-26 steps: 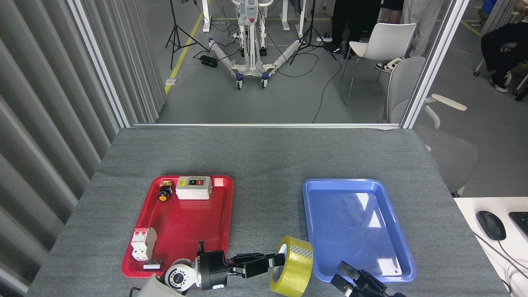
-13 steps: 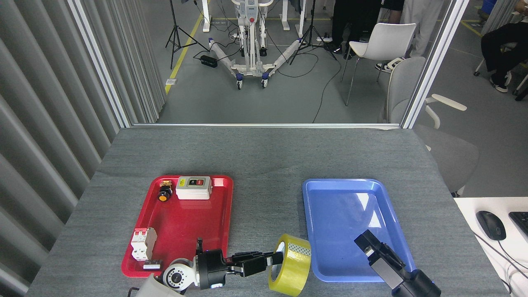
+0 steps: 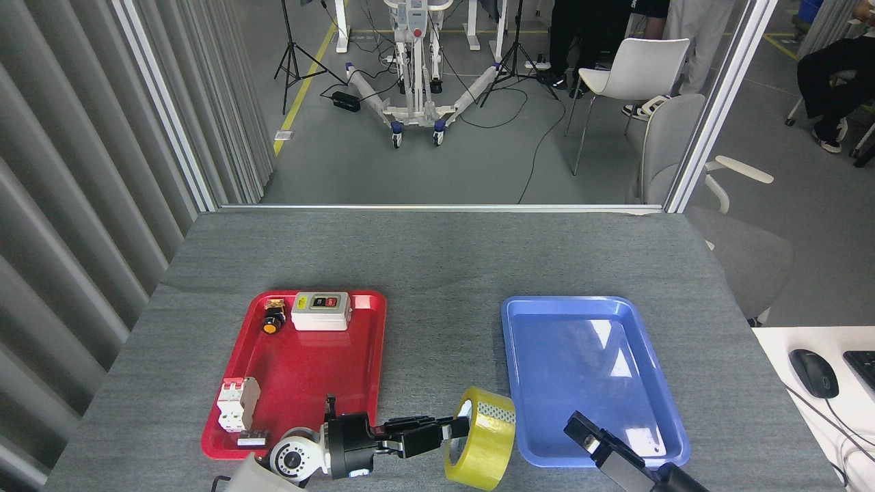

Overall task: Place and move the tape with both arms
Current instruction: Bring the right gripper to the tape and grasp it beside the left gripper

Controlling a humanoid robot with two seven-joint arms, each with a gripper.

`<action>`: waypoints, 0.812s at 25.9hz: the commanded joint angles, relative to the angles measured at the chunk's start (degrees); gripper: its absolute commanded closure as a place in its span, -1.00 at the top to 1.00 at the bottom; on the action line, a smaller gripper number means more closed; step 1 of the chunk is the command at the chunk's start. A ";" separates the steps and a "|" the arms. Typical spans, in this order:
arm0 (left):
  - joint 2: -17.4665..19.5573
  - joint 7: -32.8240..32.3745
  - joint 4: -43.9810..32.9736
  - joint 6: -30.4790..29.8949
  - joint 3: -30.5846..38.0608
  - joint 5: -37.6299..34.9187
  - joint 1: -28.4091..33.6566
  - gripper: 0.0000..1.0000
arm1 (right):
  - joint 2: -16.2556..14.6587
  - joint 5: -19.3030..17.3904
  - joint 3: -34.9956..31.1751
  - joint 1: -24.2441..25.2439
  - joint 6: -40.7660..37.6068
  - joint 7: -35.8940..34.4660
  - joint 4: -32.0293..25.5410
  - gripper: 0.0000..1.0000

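The tape (image 3: 487,447), a yellow translucent roll with a white core, is held up in the air between the two trays near the table's front edge. My left gripper (image 3: 456,428) reaches in from the left and is shut on the roll's near wall, with one finger inside the core. My right gripper (image 3: 580,426) comes up from the bottom right, over the blue tray's near-left corner and a short way right of the tape, not touching it. It shows as one dark block, so its jaws cannot be read.
A red tray (image 3: 301,372) on the left holds a grey switch box (image 3: 320,310), a small yellow-capped push button (image 3: 272,321) and a white breaker (image 3: 236,404). The blue tray (image 3: 588,376) on the right has nothing in it. A computer mouse (image 3: 813,372) lies on a side desk.
My right gripper rose over the blue tray, then drew back left and toward the near edge. The tape and left gripper stayed in place, still gripped.
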 commanded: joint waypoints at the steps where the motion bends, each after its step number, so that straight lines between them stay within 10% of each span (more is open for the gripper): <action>1: 0.00 0.00 0.00 -0.01 0.09 0.00 0.00 -0.87 | -4.90 -8.28 3.78 -0.46 0.03 0.20 -0.01 1.00; 6: 0.09 0.00 0.00 -0.01 0.09 0.00 0.00 -0.87 | -5.51 -14.26 4.57 -0.11 0.03 0.20 -0.54 1.00; 10: 0.09 0.00 0.00 -0.01 0.79 0.00 0.00 -0.87 | -12.54 -17.69 14.50 1.12 0.03 -1.91 -1.33 1.00; 21: 0.18 0.00 0.00 -0.01 0.88 0.00 -0.09 -0.87 | -16.85 -13.03 28.83 -6.79 0.03 -6.75 -2.38 1.00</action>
